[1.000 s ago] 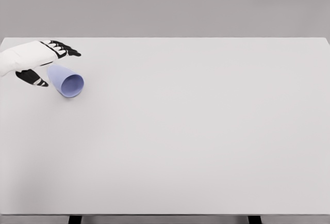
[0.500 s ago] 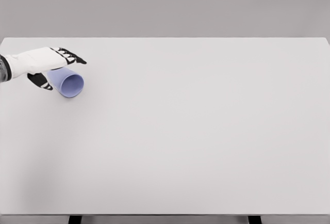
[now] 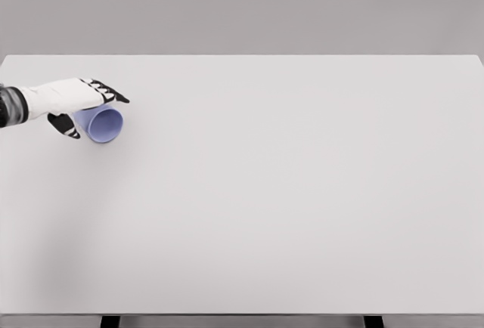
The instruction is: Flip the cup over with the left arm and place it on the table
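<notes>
Grey, featureless wall is seen behind a wide, pale grey table (image 3: 287,207), which fills nearly the whole head view; two dark legs are glimpsed under its near edge. One object is shown on the tabletop: a light blue cup (image 3: 103,125), lying on its side near the far left corner, with its open mouth turned toward the viewer and slightly to the right, so that the hollow interior is visible. Its closed end is hidden behind the hand.

The left hand (image 3: 72,101) is carried in from the left edge of the picture on a white arm, of which only the wrist and a dark band at the frame's edge are shown. The back of the hand is white, and the fingers (image 3: 107,91) are dark with white markings. These fingers are extended over the top of the cup, pointing to the right, while the dark thumb (image 3: 65,125) is set lower, on the left side of the cup, just beside its wall. The cup is thus bracketed between thumb and fingers, and the hand is drawn in around it; whether firm contact is made on both sides cannot be told from this view, since the touching surfaces are hidden. The cup appears to be resting on the table rather than raised from it, with no clear gap below its rim.
</notes>
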Controlling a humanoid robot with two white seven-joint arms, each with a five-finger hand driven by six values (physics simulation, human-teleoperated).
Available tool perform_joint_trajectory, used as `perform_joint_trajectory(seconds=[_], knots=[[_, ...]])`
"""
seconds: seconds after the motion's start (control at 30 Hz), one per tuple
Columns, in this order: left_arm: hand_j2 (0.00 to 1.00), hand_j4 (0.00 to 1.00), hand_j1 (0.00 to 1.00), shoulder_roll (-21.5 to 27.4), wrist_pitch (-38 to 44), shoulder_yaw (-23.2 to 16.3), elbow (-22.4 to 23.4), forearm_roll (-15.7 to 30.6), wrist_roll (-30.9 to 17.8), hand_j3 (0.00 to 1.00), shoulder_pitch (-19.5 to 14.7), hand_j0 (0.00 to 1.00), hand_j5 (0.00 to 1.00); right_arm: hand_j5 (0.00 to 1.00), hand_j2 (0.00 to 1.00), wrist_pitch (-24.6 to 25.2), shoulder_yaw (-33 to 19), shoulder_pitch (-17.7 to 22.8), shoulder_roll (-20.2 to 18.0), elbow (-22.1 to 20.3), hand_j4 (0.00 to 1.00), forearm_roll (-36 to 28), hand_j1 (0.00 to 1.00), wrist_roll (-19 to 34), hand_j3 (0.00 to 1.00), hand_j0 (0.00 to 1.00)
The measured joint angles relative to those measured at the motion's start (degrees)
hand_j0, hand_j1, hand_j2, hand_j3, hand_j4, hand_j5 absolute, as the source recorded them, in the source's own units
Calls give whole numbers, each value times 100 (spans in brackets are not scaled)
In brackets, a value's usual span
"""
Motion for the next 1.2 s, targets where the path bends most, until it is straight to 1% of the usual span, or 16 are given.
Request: perform_joint_trajectory(seconds=[0.37, 0.4, 0.6, 0.87, 0.93, 1.03, 1.1, 1.2], knots=[[100, 100, 100, -103, 0, -9, 119, -265, 0, 100, -35, 100, 100, 100, 100, -2, 0, 0, 0, 0, 100, 0, 100, 0, 100, 100], [100, 100, 100, -117, 2, -8, 145, -295, 0, 100, -105, 100, 100, 100, 100, -2, 0, 0, 0, 0, 100, 0, 100, 0, 100, 100], [100, 100, 100, -198, 0, -9, 231, -484, 0, 100, -132, 100, 100, 100, 100, 0, 0, 0, 0, 0, 100, 0, 100, 0, 100, 100], [100, 100, 100, -261, 0, -37, 255, -569, 0, 100, -123, 100, 100, 100, 100, -1, 0, 0, 0, 0, 100, 0, 100, 0, 100, 100], [95, 95, 95, -273, 1, -53, 260, -573, 0, 95, -132, 95, 95, 100, 100, -2, 0, 0, 0, 0, 100, 0, 100, 0, 100, 100], [92, 92, 92, -281, 2, -71, 296, -575, 0, 92, -123, 92, 92, 100, 100, -1, 0, 0, 0, 0, 100, 0, 100, 0, 100, 100], [86, 86, 86, -284, 3, -79, 308, -573, 1, 86, -114, 86, 86, 100, 100, 0, 0, 0, 0, 0, 100, 0, 100, 0, 100, 100], [85, 85, 85, -285, 21, -77, 315, -530, 2, 85, -97, 85, 85, 100, 100, -1, 0, 0, 0, 0, 100, 0, 100, 0, 100, 100]])
